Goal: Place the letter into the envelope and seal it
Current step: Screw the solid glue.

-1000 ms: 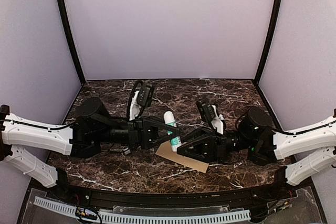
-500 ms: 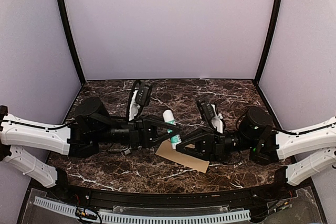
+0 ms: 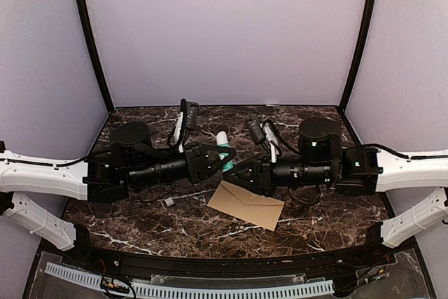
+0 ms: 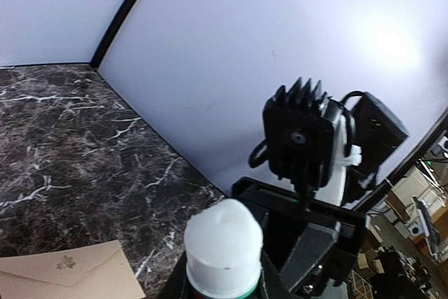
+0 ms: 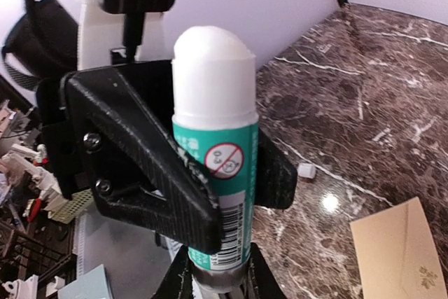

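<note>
Nearest you, one envelope [image 3: 246, 205] lies flat on the marble table [image 3: 140, 229], flap folded down, printed mark up, nothing on it. One small white bit [image 3: 170, 202] sits on the table off to its left, well apart; you can't tell what it is. Above the envelope's far edge your two grippers meet on one glue stick [image 3: 224, 143]. The left gripper [image 5: 222, 194] is clamped across the teal body. The right gripper [image 5: 217, 281] is closed on the stick's base. The white end points toward the left wrist camera. In both wrist views the stick and the opposite gripper block most of the middle, and only a corner of the envelope shows. Plain lilac walls [image 3: 224, 33] stand behind
</note>
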### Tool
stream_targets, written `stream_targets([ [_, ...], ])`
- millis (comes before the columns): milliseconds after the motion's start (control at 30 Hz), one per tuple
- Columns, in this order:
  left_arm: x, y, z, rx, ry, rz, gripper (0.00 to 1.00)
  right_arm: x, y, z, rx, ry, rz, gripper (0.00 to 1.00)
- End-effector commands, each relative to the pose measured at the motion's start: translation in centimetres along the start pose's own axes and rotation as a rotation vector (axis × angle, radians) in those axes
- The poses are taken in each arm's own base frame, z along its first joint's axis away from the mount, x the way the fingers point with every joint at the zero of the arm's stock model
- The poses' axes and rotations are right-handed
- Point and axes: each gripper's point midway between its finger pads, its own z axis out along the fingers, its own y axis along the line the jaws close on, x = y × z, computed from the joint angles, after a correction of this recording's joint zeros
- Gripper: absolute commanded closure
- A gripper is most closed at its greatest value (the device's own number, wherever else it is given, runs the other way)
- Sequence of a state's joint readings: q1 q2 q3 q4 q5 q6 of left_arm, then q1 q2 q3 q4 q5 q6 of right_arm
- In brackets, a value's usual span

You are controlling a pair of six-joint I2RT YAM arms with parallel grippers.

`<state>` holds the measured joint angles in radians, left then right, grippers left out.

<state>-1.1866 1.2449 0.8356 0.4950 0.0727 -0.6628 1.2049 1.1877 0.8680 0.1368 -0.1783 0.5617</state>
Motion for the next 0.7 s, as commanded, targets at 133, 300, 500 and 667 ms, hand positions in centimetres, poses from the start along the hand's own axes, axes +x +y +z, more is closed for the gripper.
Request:
stream_targets([
  [133,4.3,3.7,1.8,-0.194,0.114,-0.046,1.00,-2.4,-5.4,2.9,0.412,-0.013,-0.053,0.91],
  [300,4.8,4.8,1.9,-0.242,0.112,-0.076,1.00,-2.4,-6.4,4.0,0.509,0.002,-0.060,0.91],
  [500,4.7,4.6,1.7,-0.232,0.106,-0.103,1.00,-2.8,-4.8,3.7,0.430,-0.028,-0.045,0.76],
  [667,2.4,2.8,0.9,-0.164,0.055,-0.119,1.00,-2.8,-1.7,1.6,0.250,-0.062,-0.036,0.50],
])
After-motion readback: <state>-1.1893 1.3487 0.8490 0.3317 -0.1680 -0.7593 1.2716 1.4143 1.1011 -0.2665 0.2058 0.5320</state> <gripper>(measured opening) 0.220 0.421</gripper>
